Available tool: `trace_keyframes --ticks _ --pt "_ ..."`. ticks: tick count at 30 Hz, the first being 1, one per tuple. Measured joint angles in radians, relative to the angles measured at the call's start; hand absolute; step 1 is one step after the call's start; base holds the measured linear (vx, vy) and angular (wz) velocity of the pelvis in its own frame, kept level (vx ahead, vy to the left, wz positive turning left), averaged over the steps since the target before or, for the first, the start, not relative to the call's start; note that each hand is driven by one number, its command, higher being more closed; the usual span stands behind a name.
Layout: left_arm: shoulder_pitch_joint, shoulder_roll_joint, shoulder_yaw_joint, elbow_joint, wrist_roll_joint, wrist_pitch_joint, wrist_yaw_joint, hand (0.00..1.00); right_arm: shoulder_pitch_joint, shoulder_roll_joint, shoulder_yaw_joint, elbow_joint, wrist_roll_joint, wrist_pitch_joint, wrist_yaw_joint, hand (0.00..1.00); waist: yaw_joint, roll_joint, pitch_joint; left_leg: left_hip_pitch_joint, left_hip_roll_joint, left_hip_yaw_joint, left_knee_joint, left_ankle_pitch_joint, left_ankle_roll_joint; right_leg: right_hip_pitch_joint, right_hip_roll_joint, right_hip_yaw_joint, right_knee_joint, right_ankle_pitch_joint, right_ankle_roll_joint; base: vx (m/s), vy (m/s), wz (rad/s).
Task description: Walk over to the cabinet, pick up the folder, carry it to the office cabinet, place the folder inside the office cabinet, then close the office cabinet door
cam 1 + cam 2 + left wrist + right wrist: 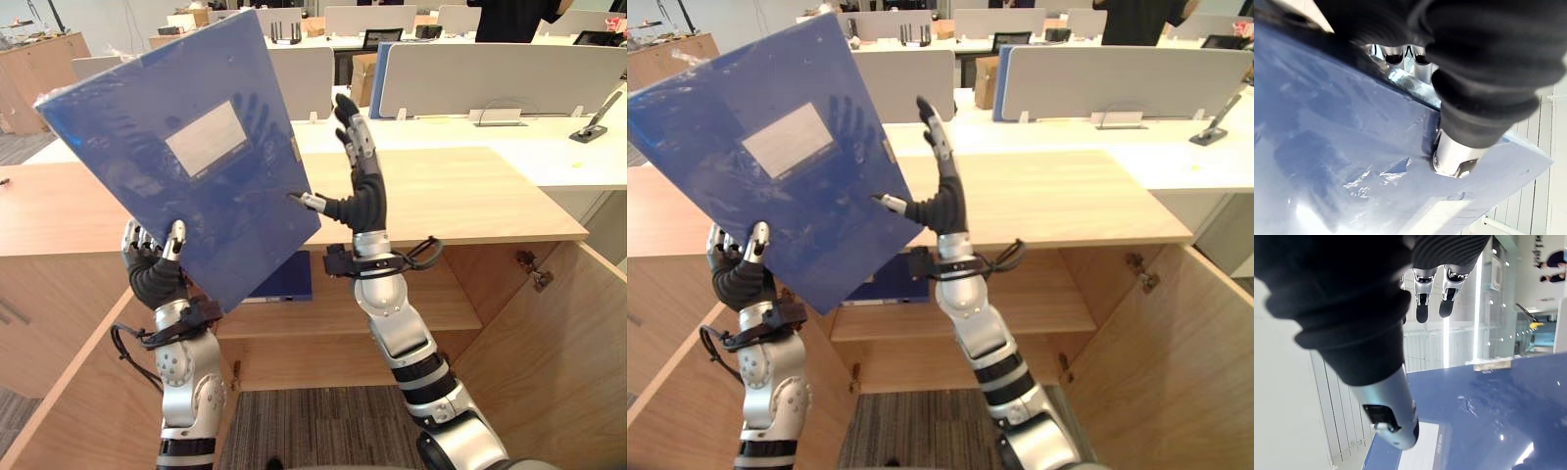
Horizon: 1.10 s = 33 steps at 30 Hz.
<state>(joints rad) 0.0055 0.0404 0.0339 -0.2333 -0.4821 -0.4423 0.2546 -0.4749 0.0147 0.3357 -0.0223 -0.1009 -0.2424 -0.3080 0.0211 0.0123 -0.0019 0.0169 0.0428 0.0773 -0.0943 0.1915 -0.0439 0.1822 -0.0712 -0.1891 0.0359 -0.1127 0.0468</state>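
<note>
Holding a blue folder (pixel 186 186) up in the air, in front of and above the open office cabinet (pixel 470 196). Turning its broad face, with the white label (pixel 206 139), toward the head camera. Tilting it on one corner, long axis slanting from that low corner just inward of the left fingers, up and out over them.

Clamping the left hand (pixel 149 266) on the folder's lower outer edge, fingers curling behind and thumb (pixel 174 238) pressing on the front face. Raising the right hand (pixel 364 201) upright just beside the opposite edge, fingers (pixel 351 122) standing straight and apart, thumb reaching sideways onto that edge; hard to tell whether actually touching.

Below both sets of fingers, lying open: a shelf (pixel 441 308), carrying a second blue folder (pixel 286 282) flat behind the held one's low corner. Swinging wide outward of the fingers: one door (pixel 558 362) on the right, another (pixel 49 401) on the left.
</note>
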Motion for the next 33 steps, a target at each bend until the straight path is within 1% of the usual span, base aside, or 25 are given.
trace_keyframes --ticks 1,4,5,7,10,14,17,20,22,24,25,26,27,28,29,30,31,32,33 --pt "0.0 0.0 0.0 0.0 -0.017 0.0 -0.016 1.0 0.0 0.0 0.001 0.01 0.05 -0.005 0.018 0.0 0.0 0.0 0.0 0.0 0.0 0.0 0.0 0.0 0.0 0.0 0.0 0.0 0.0 0.0 0.0 0.0 0.0 0.0" --pt "0.0 0.002 0.0 -0.001 -0.1 -0.003 -0.106 1.0 0.0 -0.001 0.0 0.084 0.265 -0.013 0.085 0.0 0.0 0.0 0.0 -0.001 0.0 -0.001 0.0 0.0 0.0 0.0 0.0 -0.001 -0.001 0.0 0.0 0.0 0.0 0.0" --pt "0.0 0.003 0.0 -0.001 -0.114 -0.003 -0.121 1.0 0.0 -0.001 -0.001 0.099 0.293 -0.013 0.094 0.0 0.001 0.0 0.0 -0.002 -0.001 -0.002 0.0 0.0 0.0 0.0 0.0 -0.002 -0.001 0.0 0.0 0.0 0.0 0.0" --pt "-0.001 0.008 0.003 -0.001 -0.173 -0.003 -0.177 1.0 -0.008 -0.009 -0.012 0.144 0.432 -0.014 0.129 0.0 0.002 0.0 0.0 -0.005 -0.001 -0.005 0.0 0.0 0.0 -0.001 0.0 -0.005 -0.003 0.0 0.0 0.0 0.0 0.04" --pt "-0.003 0.028 0.001 -0.002 -0.227 -0.002 -0.222 1.0 -0.066 -0.042 -0.033 0.217 0.531 -0.011 0.149 0.0 0.006 -0.001 0.0 -0.007 -0.002 -0.007 0.0 0.0 0.0 -0.001 0.001 -0.007 -0.007 0.002 0.0 0.0 0.0 0.01" --pt "-0.029 0.054 -0.011 -0.002 -0.261 0.001 -0.269 1.0 -0.187 -0.081 -0.046 0.3 0.581 -0.006 0.151 0.0 0.011 -0.001 -0.001 -0.016 -0.001 -0.009 0.004 0.002 0.0 -0.005 0.003 -0.008 -0.014 0.008 0.0 0.0 0.0 0.0" --pt "-0.05 0.07 -0.012 -0.002 -0.304 0.001 -0.283 1.0 -0.271 -0.098 -0.045 0.346 0.602 -0.006 0.157 0.0 0.013 -0.001 -0.001 -0.016 -0.001 -0.009 0.004 0.002 0.0 -0.005 0.002 -0.007 -0.014 0.008 0.0 0.0 0.0 0.0" --pt "-0.067 0.1 -0.018 -0.001 -0.342 0.001 -0.287 1.0 -0.33 -0.127 -0.036 0.383 0.646 -0.006 0.19 0.0 0.018 -0.001 0.0 -0.017 0.007 -0.008 0.003 0.002 -0.001 -0.006 0.004 -0.005 -0.015 0.008 0.0 0.0 0.0 0.0" --pt "-0.071 0.155 -0.03 0.011 -0.377 -0.002 -0.3 1.0 -0.387 -0.186 0.015 0.418 0.706 -0.003 0.24 0.0 0.021 -0.001 0.0 -0.022 0.012 -0.008 0.0 0.002 -0.001 -0.01 0.005 -0.003 -0.021 0.013 -0.004 0.0 0.001 -0.02" --pt "-0.073 0.207 -0.033 0.04 -0.401 -0.01 -0.323 1.0 -0.441 -0.277 0.099 0.428 0.762 0.015 0.304 0.0 0.024 -0.002 -0.001 -0.027 0.016 -0.008 0.0 0.004 -0.004 -0.01 0.012 -0.001 -0.029 0.018 -0.007 0.0 0.0 0.0" --pt "-0.073 0.244 -0.043 0.059 -0.417 -0.011 -0.339 1.0 -0.48 -0.343 0.166 0.428 0.802 0.029 0.352 0.0 0.025 -0.002 -0.001 -0.03 0.017 -0.009 0.0 0.005 -0.006 -0.01 0.016 -0.001 -0.034 0.021 -0.01 0.0 0.0 0.0" --pt "-0.073 0.262 -0.051 0.069 -0.423 -0.011 -0.348 1.0 -0.501 -0.377 0.202 0.428 0.823 0.034 0.375 0.0 0.025 -0.002 -0.001 -0.031 0.018 -0.009 0.0 0.006 -0.007 -0.011 0.017 -0.001 -0.037 0.023 -0.011 0.0 0.0 0.0" --pt "-0.073 0.288 -0.063 0.085 -0.426 -0.01 -0.367 1.0 -0.535 -0.428 0.257 0.428 0.857 0.048 0.423 0.0 0.025 -0.003 -0.001 -0.034 0.025 -0.009 0.0 0.007 -0.009 -0.011 0.021 0.0 -0.043 0.026 -0.014 0.0 0.0 0.0" --pt "-0.073 0.311 -0.08 0.094 -0.433 -0.011 -0.382 1.0 -0.558 -0.464 0.299 0.427 0.88 0.053 0.464 0.0 0.026 -0.003 -0.002 -0.036 0.028 -0.008 0.0 0.007 -0.01 -0.01 0.025 0.0 -0.047 0.03 -0.016 0.01 -0.027 -0.04" --pt "-0.073 0.32 -0.086 0.098 -0.435 -0.012 -0.383 1.0 -0.566 -0.479 0.314 0.427 0.896 0.056 0.476 0.0 0.026 -0.004 -0.002 -0.037 0.03 -0.008 0.0 0.008 -0.011 -0.01 0.028 0.001 -0.048 0.032 -0.016 0.0 0.0 0.0" --pt "-0.073 0.335 -0.092 0.109 -0.436 -0.013 -0.393 1.0 -0.581 -0.512 0.346 0.427 0.922 0.062 0.503 0.0 0.029 -0.004 -0.002 -0.039 0.031 -0.009 0.0 0.009 -0.013 -0.012 0.032 0.001 -0.049 0.033 -0.018 0.0 0.0 0.0" --pt "-0.073 0.346 -0.095 0.118 -0.437 -0.014 -0.407 1.0 -0.602 -0.55 0.391 0.427 0.963 0.07 0.533 0.0 0.03 -0.004 -0.002 -0.043 0.035 -0.009 0.0 0.01 -0.016 -0.014 0.036 0.001 -0.052 0.035 -0.021 0.0 0.0 0.0" --pt "-0.073 0.354 -0.098 0.123 -0.44 -0.014 -0.412 1.0 -0.613 -0.569 0.413 0.427 0.992 0.073 0.548 0.0 0.03 -0.005 -0.002 -0.045 0.038 -0.009 0.0 0.01 -0.018 -0.016 0.039 0.001 -0.053 0.036 -0.023 0.0 0.0 0.0" --pt "-0.073 0.376 -0.112 0.131 -0.453 -0.014 -0.419 1.0 -0.635 -0.6 0.447 0.426 1.033 0.081 0.572 0.0 0.031 -0.005 -0.002 -0.05 0.044 -0.009 0.0 0.012 -0.021 -0.019 0.044 0.0 -0.057 0.039 -0.027 0.01 -0.031 -0.04"
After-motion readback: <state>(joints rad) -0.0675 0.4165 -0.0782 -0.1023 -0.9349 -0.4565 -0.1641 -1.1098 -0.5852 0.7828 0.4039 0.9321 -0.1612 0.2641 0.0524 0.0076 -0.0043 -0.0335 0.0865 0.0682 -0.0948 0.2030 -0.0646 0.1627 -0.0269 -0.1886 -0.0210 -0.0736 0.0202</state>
